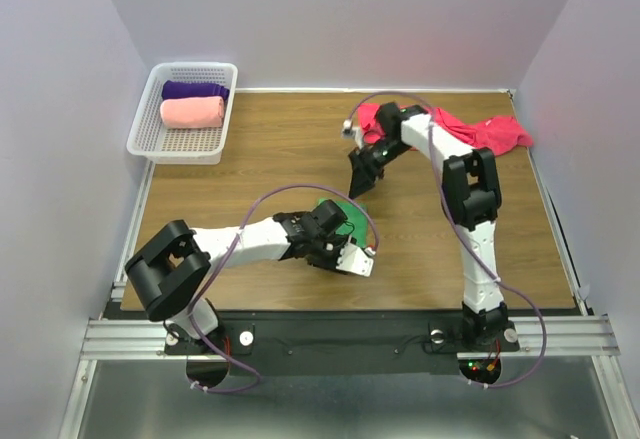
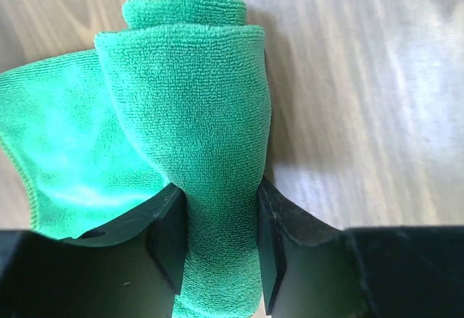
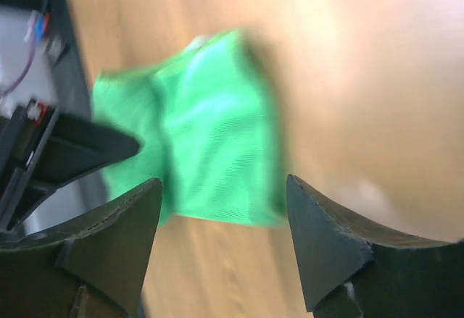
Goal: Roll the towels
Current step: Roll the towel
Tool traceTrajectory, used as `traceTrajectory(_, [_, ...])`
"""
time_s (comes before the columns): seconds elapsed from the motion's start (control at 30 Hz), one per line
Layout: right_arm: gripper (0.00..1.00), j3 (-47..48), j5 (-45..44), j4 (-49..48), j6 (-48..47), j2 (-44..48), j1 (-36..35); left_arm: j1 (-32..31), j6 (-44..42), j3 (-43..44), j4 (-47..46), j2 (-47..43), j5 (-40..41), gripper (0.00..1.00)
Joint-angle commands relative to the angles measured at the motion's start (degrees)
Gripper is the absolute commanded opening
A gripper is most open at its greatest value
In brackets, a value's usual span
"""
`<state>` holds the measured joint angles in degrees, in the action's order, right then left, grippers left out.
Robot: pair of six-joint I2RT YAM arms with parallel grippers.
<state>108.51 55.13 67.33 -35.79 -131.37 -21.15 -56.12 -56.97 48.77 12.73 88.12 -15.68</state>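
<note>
A green towel (image 2: 196, 93), partly rolled with a loose flap to its left, lies on the wooden table (image 1: 260, 149). My left gripper (image 2: 221, 202) is shut on the rolled part, with a finger pressing each side. From above, that gripper (image 1: 335, 231) covers most of the green towel (image 1: 348, 215). My right gripper (image 1: 358, 187) hangs open just beyond it, with nothing between its fingers (image 3: 123, 224), and the green towel (image 3: 196, 130) lies ahead of them. A crimson towel (image 1: 485, 131) lies crumpled at the far right. Salmon-pink (image 1: 192, 112) and purple (image 1: 194, 90) towels lie rolled.
A white mesh basket (image 1: 150, 144) at the far left corner holds the two rolled towels. Grey walls enclose the table on three sides. The right arm (image 1: 470, 189) arches over the table's right half, in front of the crimson towel.
</note>
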Motion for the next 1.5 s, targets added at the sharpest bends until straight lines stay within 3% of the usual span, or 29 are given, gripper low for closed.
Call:
traceTrajectory(0.0, [0.77,10.2,-1.35,-3.6,5.63,3.04,8.29,2.05,2.56,3.76,12.91,3.54,-7.86,0.47])
traceTrajectory(0.13, [0.98,7.08,-0.73,-7.99,8.72,12.67,14.01,6.27,3.01,12.29,20.39,10.66,-13.4,0.51])
traceTrajectory(0.37, [1.0,-15.12,-7.84,-17.14,8.11,36.76,14.73,14.26,0.2,30.21,35.59,26.73,-22.36,0.53])
traceTrajectory(0.6, [1.0,-27.55,-11.27,-17.41,6.79,50.75,14.29,21.12,-3.76,44.88,46.05,41.58,-25.71,0.56])
traceTrajectory(0.7, [1.0,-30.18,-17.05,-15.48,5.12,54.28,8.6,23.58,-2.88,50.78,48.34,46.86,-26.67,0.56])
traceTrajectory(0.73, [1.0,-31.5,-23.34,-15.65,5.03,56.64,1.7,24.21,-2.97,52.37,49.22,48.1,-27.38,0.56])
traceTrajectory(0.8, [1.0,-34.23,-29.18,-16.87,4.85,58.41,-5.62,25.09,-2.71,56.32,51.25,51.35,-29.05,0.56])
traceTrajectory(0.9, [1.0,-38.98,-35.17,-18.46,3.63,56.93,-12.59,25.88,-1.92,58.18,51.34,53.12,-29.05,0.56])
traceTrajectory(1.03, [1.0,-44.34,-48.85,-27.41,1.86,54.3,-24.26,25.97,-1.65,58.28,51.17,54.79,-29.05,0.56])
traceTrajectory(1.23, [1.0,-49.7,-58.81,-42.61,1.61,52.36,-32.89,26.06,-1.39,58.19,51.08,54.97,-30.02,0.6])
traceTrajectory(1.47, [1.0,-57.62,-58.83,-53.44,-2.0,49.02,-34.49,26.23,-1.56,58.28,51.16,55.06,-29.93,0.64])
